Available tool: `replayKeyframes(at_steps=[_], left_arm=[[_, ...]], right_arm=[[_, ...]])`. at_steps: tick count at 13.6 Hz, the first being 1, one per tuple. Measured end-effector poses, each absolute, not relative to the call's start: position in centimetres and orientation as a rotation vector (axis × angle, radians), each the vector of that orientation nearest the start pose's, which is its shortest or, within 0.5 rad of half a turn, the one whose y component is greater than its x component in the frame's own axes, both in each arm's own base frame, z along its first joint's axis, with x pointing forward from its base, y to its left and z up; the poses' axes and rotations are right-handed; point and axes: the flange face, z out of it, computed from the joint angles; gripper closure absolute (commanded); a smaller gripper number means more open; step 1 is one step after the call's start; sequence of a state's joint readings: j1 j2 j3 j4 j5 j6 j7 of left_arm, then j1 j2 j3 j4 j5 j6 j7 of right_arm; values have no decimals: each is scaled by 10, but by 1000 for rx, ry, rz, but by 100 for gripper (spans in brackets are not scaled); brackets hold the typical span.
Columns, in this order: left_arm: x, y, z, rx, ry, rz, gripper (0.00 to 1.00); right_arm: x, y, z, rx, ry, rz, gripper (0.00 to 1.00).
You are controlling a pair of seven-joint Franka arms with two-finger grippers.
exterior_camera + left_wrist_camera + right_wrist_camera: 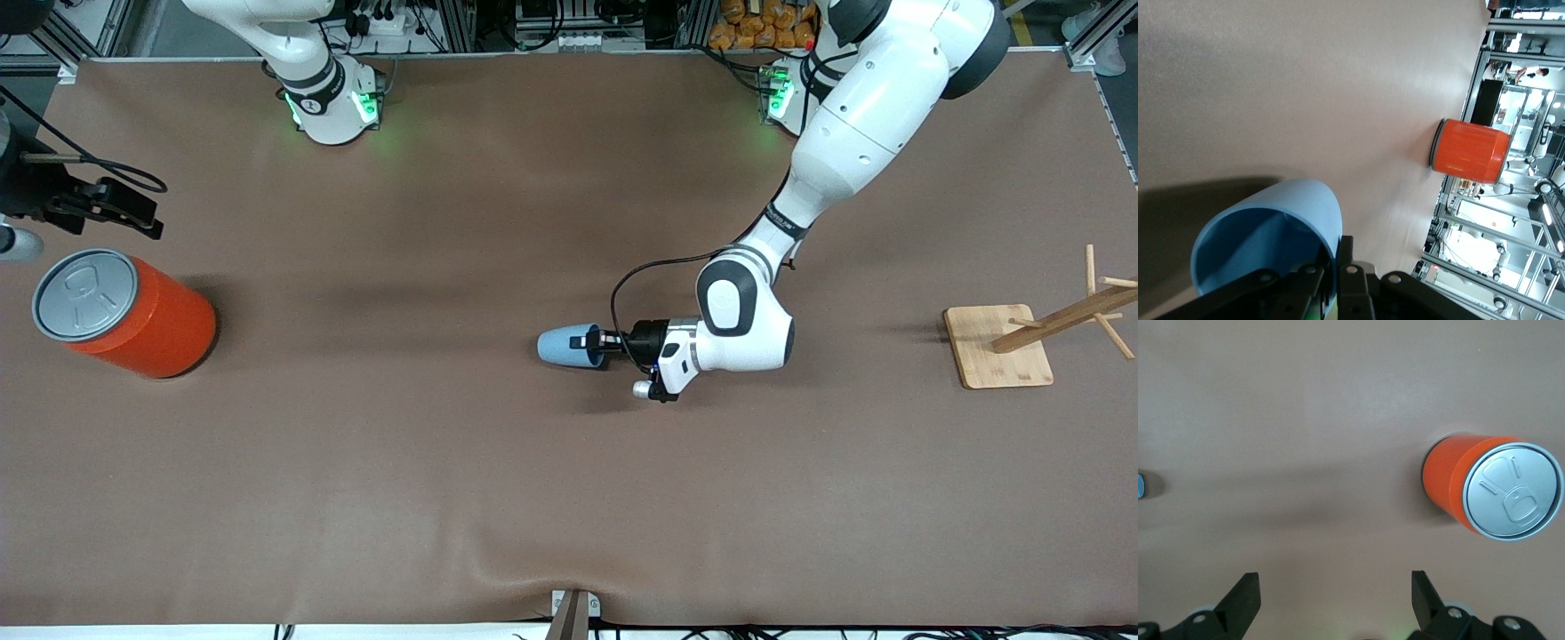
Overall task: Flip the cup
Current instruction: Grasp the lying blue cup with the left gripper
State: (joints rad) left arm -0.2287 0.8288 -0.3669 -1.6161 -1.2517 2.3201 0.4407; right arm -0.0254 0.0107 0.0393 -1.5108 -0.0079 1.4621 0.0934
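The small light-blue cup (558,345) is on its side over the middle of the table, its mouth toward the left arm's end. My left gripper (594,341) is shut on its rim, one finger inside and one outside. In the left wrist view the cup (1281,223) fills the space in front of the gripper (1336,263), showing its darker blue inside. I cannot tell whether the cup touches the table. My right gripper (111,206) waits over the right arm's end of the table, open and empty (1335,580).
A large orange can (124,311) with a grey pull-tab lid stands upright at the right arm's end, also in the wrist views (1469,151) (1485,487). A wooden peg rack (1000,345) stands at the left arm's end.
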Motion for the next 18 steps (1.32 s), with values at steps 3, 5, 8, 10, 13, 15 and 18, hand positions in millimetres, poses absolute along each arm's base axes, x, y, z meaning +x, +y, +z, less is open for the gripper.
replayKeyframes(at_steps=[3, 5, 8, 10, 13, 15, 18], left_arm=[[593, -369, 189, 2041, 115, -228, 100], [607, -363, 234, 2037, 153, -196, 100], [622, -344, 317, 2178, 166, -145, 100], [631, -318, 359, 2329, 171, -95, 100], [639, -261, 392, 2573, 140, -83, 100], [642, -220, 395, 2732, 106, -81, 100], [641, -172, 366, 2943, 61, -98, 100]], right_arm=[[547, -1, 643, -3147, 148, 72, 0], [547, -6, 644, -3146, 161, 71, 0], [548, -5, 645, -3145, 158, 55, 0], [551, -3, 646, -3145, 153, 26, 0], [554, 7, 645, -3144, 126, 9, 0], [557, 12, 652, -3140, 111, -57, 0], [559, 26, 654, -3137, 72, -94, 0]])
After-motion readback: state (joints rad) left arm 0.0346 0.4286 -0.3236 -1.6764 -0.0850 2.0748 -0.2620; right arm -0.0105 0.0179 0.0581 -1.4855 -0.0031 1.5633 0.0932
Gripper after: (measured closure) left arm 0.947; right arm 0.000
